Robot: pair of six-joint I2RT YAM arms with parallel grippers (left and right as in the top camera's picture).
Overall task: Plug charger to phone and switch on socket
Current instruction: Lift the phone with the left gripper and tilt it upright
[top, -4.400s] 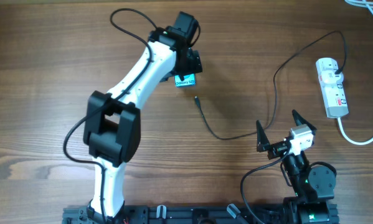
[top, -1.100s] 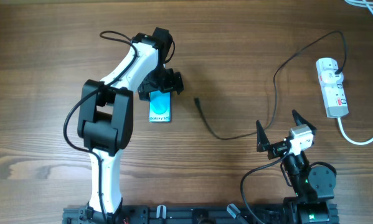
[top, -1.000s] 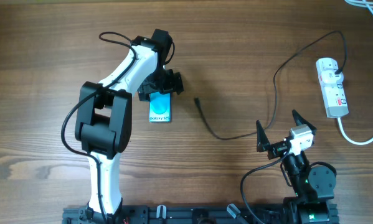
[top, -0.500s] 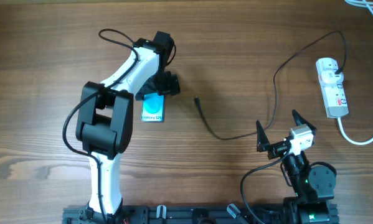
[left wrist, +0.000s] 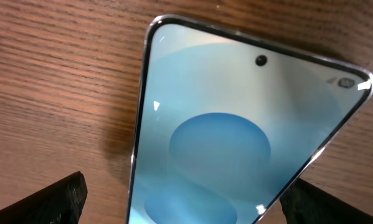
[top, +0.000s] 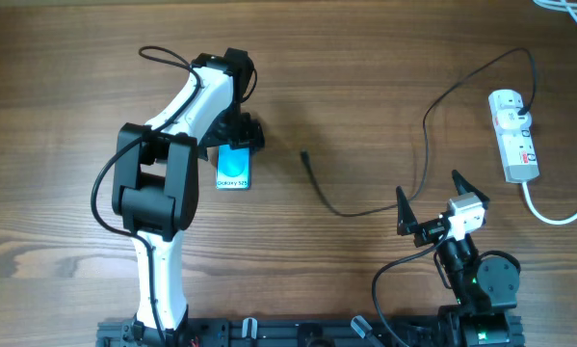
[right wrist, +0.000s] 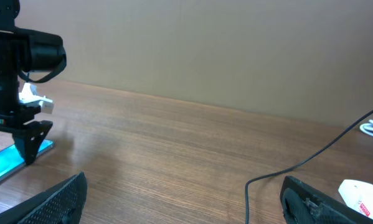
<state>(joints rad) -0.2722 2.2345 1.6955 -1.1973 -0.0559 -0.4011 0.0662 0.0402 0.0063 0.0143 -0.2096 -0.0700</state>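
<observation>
The phone (top: 233,170) lies flat on the wooden table, its turquoise screen up. My left gripper (top: 238,141) stands over its far end, open and straddling it. In the left wrist view the phone (left wrist: 236,124) fills the frame between the fingertips (left wrist: 56,200); the left one is clear of its edge and the right one is close to its edge. The charger's tip (top: 304,154) lies to the right of the phone, and its black cable (top: 425,145) runs to the socket (top: 514,135) at the far right. My right gripper (top: 429,208) is open and empty near the cable's bend.
A thick white lead (top: 550,212) curls from the socket to the right edge. Another white cable (top: 569,15) crosses the top right corner. In the right wrist view the charger cable (right wrist: 298,165) and the socket (right wrist: 363,194) lie ahead on the right, the left arm (right wrist: 18,56) on the left.
My left gripper has moved left and toward the near edge, and the phone has slid left with it. The right arm, the charger and the socket have not moved.
</observation>
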